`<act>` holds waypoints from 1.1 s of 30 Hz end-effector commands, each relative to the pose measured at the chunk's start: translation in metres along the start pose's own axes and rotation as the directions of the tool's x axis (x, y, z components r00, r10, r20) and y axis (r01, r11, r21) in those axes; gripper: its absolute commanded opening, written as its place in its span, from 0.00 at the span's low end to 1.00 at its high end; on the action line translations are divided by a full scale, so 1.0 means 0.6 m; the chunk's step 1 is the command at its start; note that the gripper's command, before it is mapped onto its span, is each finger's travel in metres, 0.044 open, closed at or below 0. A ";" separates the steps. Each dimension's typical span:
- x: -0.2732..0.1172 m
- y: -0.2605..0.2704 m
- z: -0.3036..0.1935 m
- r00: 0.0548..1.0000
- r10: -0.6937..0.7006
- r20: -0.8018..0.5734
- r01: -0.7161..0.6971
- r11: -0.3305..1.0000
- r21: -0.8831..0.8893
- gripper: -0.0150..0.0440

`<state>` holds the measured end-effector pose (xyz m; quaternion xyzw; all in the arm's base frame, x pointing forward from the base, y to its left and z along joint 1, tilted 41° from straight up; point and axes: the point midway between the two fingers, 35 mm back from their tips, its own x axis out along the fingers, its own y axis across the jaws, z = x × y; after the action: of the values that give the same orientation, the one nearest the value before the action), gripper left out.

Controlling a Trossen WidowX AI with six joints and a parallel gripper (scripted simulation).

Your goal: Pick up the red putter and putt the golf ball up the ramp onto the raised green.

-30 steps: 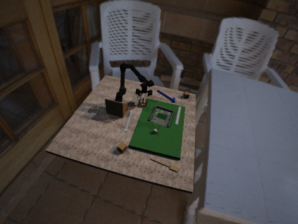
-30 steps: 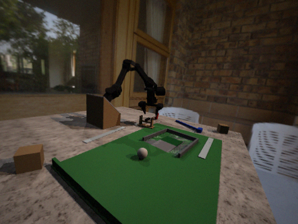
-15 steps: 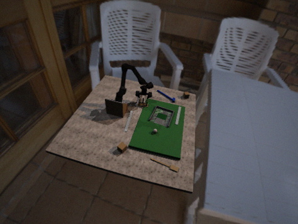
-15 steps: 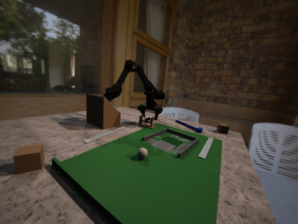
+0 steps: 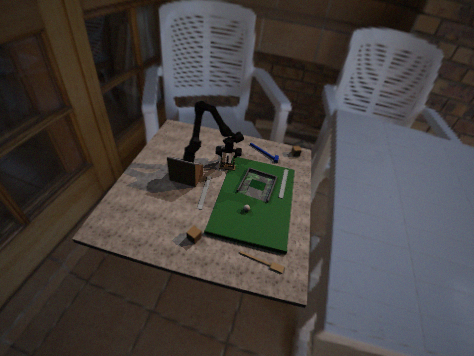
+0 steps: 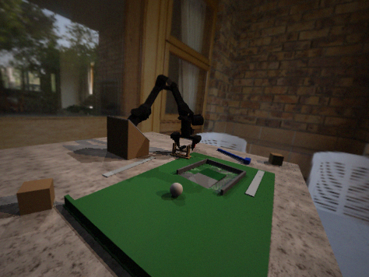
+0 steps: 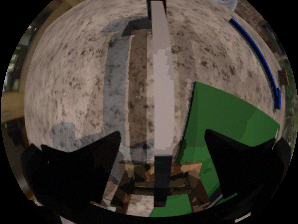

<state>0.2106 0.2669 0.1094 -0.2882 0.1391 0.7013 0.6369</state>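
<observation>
Counter point(image 5: 140, 215) carries one green putting mat point(image 5: 255, 220) with one walled raised green point(image 5: 257, 184) at its far end. Two white chairs point(image 5: 212, 55) stand beyond the far edge. One brown wedge block point(image 6: 125, 138) sits at the arm's base. Two grey rails: one on the mat's right point(image 6: 254, 183), one off its left edge point(image 6: 126, 166). Two small brown cubes: near left point(image 6: 36, 195), far right point(image 6: 275, 158). One blue putter point(image 6: 234, 156), one tan putter point(image 5: 262, 261). One red putter point(image 7: 160, 76) rests on a small wooden stand point(image 6: 181, 151) at the mat's far left corner, directly beneath the jaws point(image 6: 185, 141), which are spread wide and empty. One golf ball point(image 6: 176, 189) mid-mat. No legible writing.
</observation>
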 end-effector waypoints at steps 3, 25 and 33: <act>0.020 0.003 -0.010 1.000 0.004 -0.008 -0.004 1.000 0.013 1.00; 0.018 0.002 -0.005 1.000 0.004 -0.001 -0.004 1.000 0.003 0.33; 0.016 0.002 -0.005 1.000 0.004 -0.001 -0.004 1.000 0.003 0.25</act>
<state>0.2096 0.2734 0.0998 -0.2872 0.1417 0.7023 0.6358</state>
